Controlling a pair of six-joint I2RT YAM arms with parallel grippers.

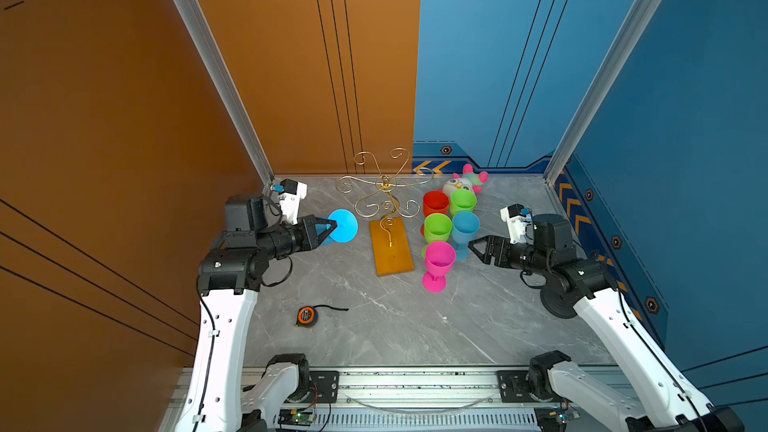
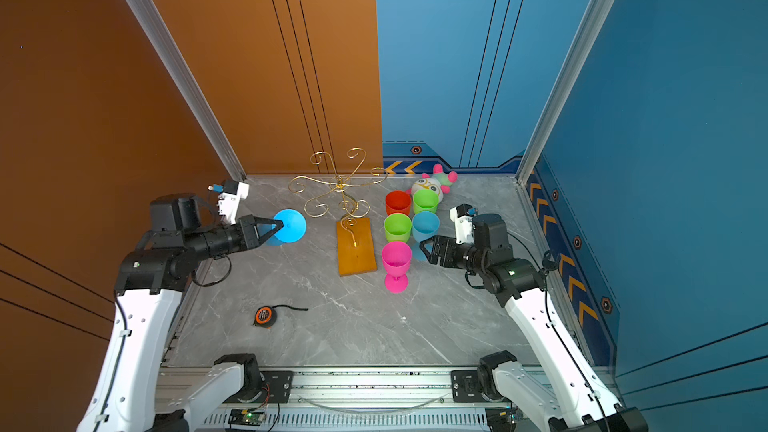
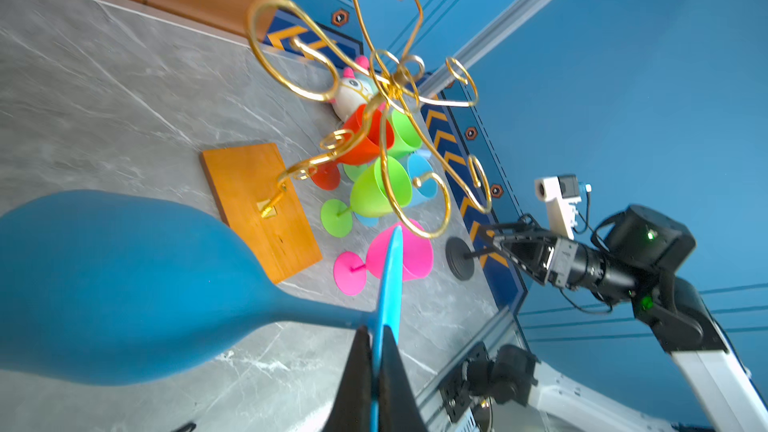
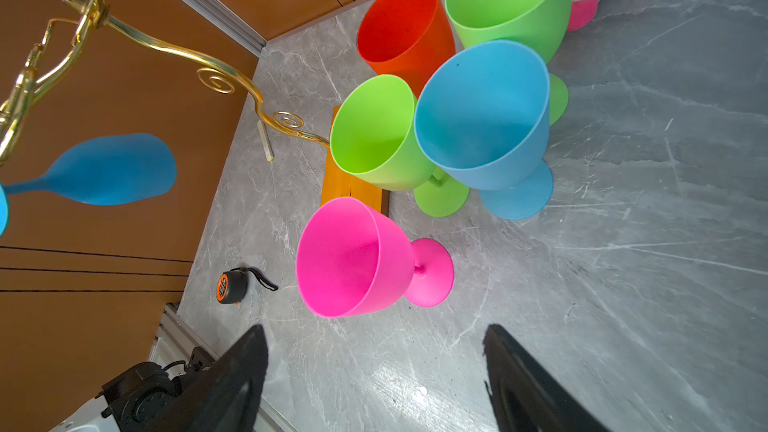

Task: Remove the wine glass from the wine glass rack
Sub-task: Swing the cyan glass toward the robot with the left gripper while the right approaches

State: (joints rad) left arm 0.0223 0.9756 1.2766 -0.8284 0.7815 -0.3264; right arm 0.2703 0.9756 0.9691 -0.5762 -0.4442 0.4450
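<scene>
The blue wine glass [image 1: 344,226] [image 2: 291,224] hangs upside down, foot disc up, left of the wine glass rack [image 1: 386,189] [image 2: 340,187]. In both top views it is apart from the rack's curled gold arms. My left gripper [image 1: 332,227] [image 2: 280,225] [image 3: 376,332] is shut on the edge of the foot disc. In the left wrist view the glass's bowl [image 3: 124,284] hangs over the table. The rack's wooden base [image 1: 392,251] rests mid-table. My right gripper [image 1: 471,245] [image 2: 422,245] [image 4: 374,330] is open and empty, just right of the standing glasses.
Several plastic glasses stand right of the rack: red [image 1: 435,203], two green [image 1: 437,227] [image 1: 462,201], light blue [image 1: 465,226] and pink [image 1: 439,261]. A plush toy [image 1: 461,182] lies behind them. A tape measure [image 1: 306,317] lies front left. Walls close in on both sides.
</scene>
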